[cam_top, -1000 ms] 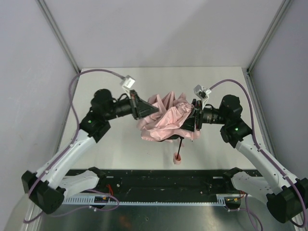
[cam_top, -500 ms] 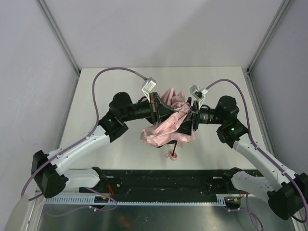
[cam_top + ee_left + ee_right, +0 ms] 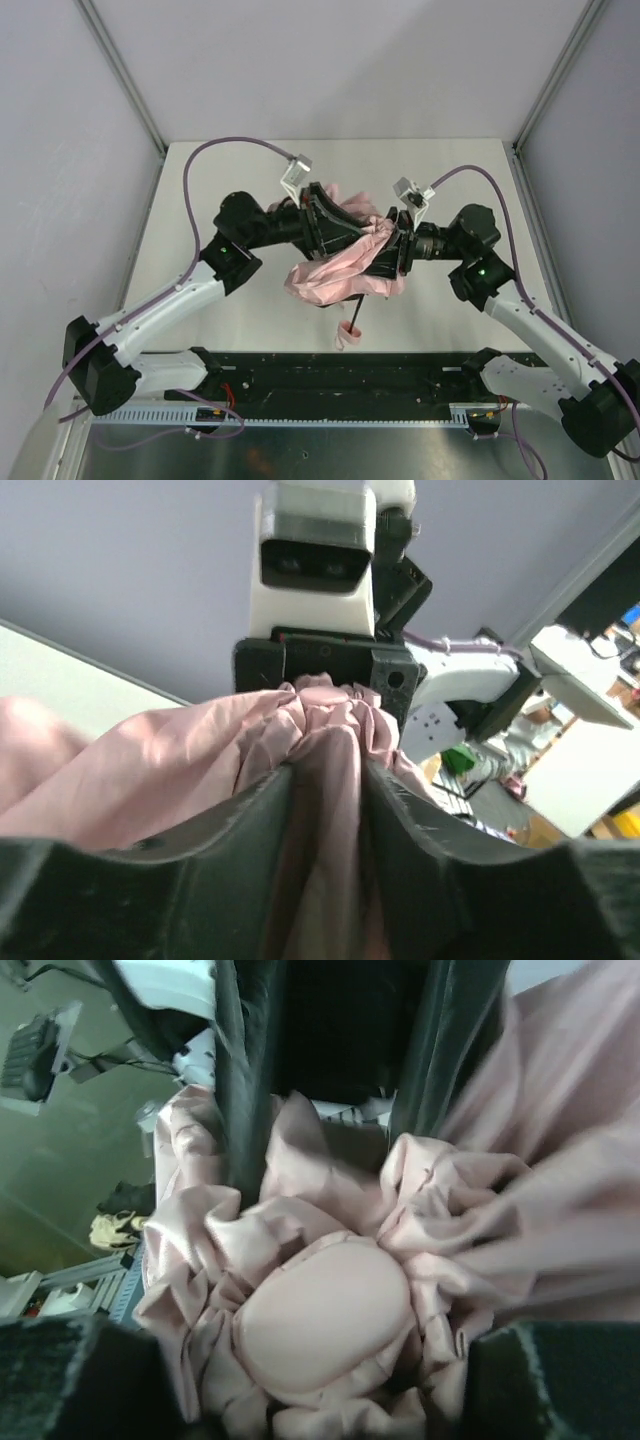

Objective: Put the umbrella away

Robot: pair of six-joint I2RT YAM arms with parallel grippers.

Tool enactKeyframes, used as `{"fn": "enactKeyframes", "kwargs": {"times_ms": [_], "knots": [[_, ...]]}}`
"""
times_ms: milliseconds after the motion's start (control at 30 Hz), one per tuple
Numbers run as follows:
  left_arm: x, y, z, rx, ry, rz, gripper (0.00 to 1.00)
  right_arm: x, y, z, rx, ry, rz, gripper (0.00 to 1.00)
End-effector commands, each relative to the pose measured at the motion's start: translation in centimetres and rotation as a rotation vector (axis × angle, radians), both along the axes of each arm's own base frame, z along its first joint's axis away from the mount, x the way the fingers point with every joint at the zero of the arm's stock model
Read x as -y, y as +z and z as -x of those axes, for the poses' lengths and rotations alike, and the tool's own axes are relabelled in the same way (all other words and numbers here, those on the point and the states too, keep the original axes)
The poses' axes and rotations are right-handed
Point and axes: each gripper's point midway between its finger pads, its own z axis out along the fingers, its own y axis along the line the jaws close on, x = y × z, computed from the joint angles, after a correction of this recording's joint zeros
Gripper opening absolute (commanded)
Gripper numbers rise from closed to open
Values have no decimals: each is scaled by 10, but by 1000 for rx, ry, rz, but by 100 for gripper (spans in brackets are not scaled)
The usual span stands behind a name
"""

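Observation:
The umbrella (image 3: 335,270) is a bunch of pale pink fabric held above the table between both grippers. Its thin black shaft (image 3: 357,310) hangs down to the small pink handle (image 3: 347,336). My left gripper (image 3: 343,235) comes in from the left; in the left wrist view (image 3: 327,775) its dark fingers (image 3: 240,830) are opening around a fold of the fabric (image 3: 325,810). My right gripper (image 3: 387,258) faces it from the right. In the right wrist view (image 3: 318,1350) its jaws are closed around the gathered canopy with the rounded pink top cap (image 3: 320,1325) between them.
The white table (image 3: 220,180) lies under the umbrella, bounded by grey walls and metal frame posts (image 3: 125,85). A black rail (image 3: 330,372) with the arm bases runs along the near edge. Purple cables (image 3: 200,200) loop above both arms.
My left arm has swung right, bringing its gripper close against the right one. The fabric is bunched tighter, and the handle has dropped lower and left.

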Motion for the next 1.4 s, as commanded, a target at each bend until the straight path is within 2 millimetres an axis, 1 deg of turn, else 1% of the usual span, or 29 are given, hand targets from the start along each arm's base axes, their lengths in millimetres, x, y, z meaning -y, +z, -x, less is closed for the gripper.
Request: {"fn": "enactKeyframes", "kwargs": {"times_ms": [0,33,67,100,167,233,300,400,567,633,700,733,833,900,933,967,1000,1033,1133,1200,1233,1267,1300,1333,1367], "knots": [[-24,9,-2,-28,19,22,75,6,1,-34,33,-221,11,0],[-35,11,-10,-27,52,22,87,10,-3,-36,23,-243,26,0],[-47,14,-16,-19,84,26,93,13,-6,-40,11,-270,39,0],[-59,16,-21,-7,118,27,96,17,-9,-44,-2,-297,53,0],[-80,17,-29,24,185,11,99,23,-17,-54,-36,-358,79,0],[-90,9,-33,34,238,-31,99,30,-18,-60,-56,-402,82,0],[-92,-3,-30,20,237,-65,99,34,-14,-65,-73,-432,73,0],[-91,-24,-26,12,244,-129,99,35,-12,-71,-100,-445,69,0],[-76,-51,-21,7,243,-203,99,34,1,-59,-96,-381,34,0],[-72,-64,-27,-10,251,-246,99,35,4,-53,-90,-354,33,0],[-72,-78,-38,-14,284,-308,99,36,6,-47,-86,-320,34,0],[-72,-84,-41,-7,288,-339,94,38,7,-44,-85,-306,35,0],[-77,-101,-54,12,323,-442,64,47,8,-39,-108,-277,43,0],[-82,-109,-60,8,335,-491,41,51,8,-32,-138,-228,50,0],[-83,-111,-62,9,339,-502,24,52,8,-27,-150,-198,55,0],[-84,-111,-65,11,350,-510,12,52,8,-21,-160,-171,59,0],[-85,-110,-68,17,367,-517,6,53,9,-15,-163,-145,63,0],[-89,-109,-72,25,394,-526,3,54,9,-9,-167,-121,68,0],[-111,-107,-92,40,552,-563,0,57,5,8,-173,-48,93,0],[-122,-101,-96,58,600,-554,0,60,0,13,-179,-45,117,0],[-123,-95,-90,71,576,-533,3,61,-4,10,-181,-75,132,0],[-120,-89,-81,89,526,-507,12,62,-7,7,-180,-106,146,0],[-113,-81,-66,117,437,-472,27,62,-10,4,-179,-126,159,0],[-109,-74,-52,143,365,-442,41,63,-13,1,-175,-142,170,0],[-107,-68,-40,163,317,-415,60,63,-16,-2,-173,-158,181,0]]}}
